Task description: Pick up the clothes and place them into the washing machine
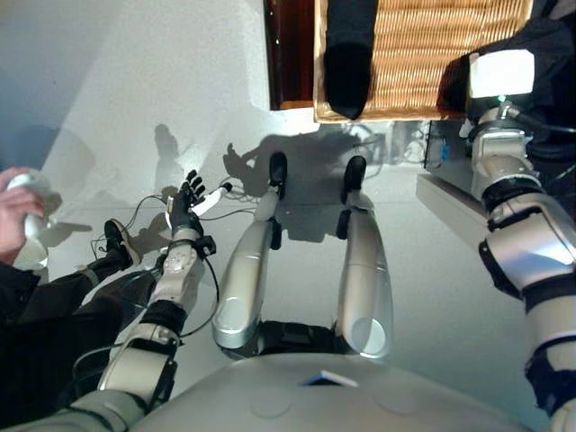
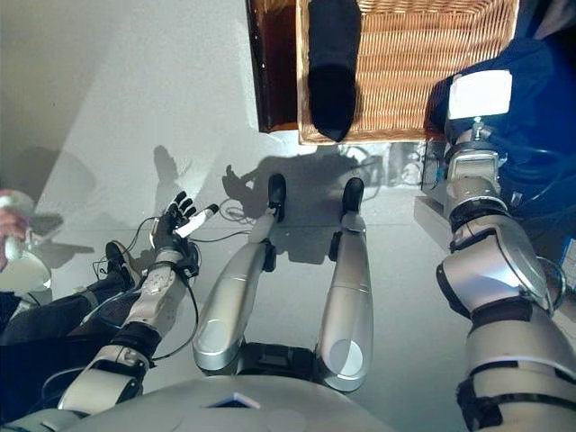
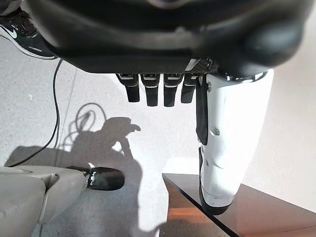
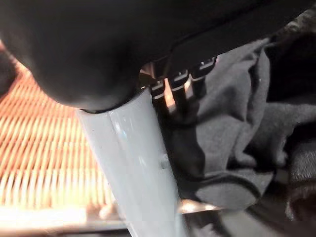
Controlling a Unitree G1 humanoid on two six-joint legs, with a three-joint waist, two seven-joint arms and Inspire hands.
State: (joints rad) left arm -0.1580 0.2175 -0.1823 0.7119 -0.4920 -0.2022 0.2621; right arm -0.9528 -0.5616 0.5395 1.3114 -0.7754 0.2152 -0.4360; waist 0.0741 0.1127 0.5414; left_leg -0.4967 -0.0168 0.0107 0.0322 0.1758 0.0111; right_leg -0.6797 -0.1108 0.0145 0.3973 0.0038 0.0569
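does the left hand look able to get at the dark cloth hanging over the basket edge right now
Probably not as it stands. The left hand hangs open and low at the robot's left side, over bare floor, well apart from the dark cloth draped over the wicker basket. Nothing blocks it; the arm would have to lift and swing across.

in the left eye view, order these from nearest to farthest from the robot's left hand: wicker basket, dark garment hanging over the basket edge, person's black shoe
From the left hand:
1. Person's black shoe, on the floor just beside it, to the robot's left.
2. Dark garment, draped over the basket's near edge, ahead.
3. Wicker basket, its bulk lying beyond the garment, toward the right.
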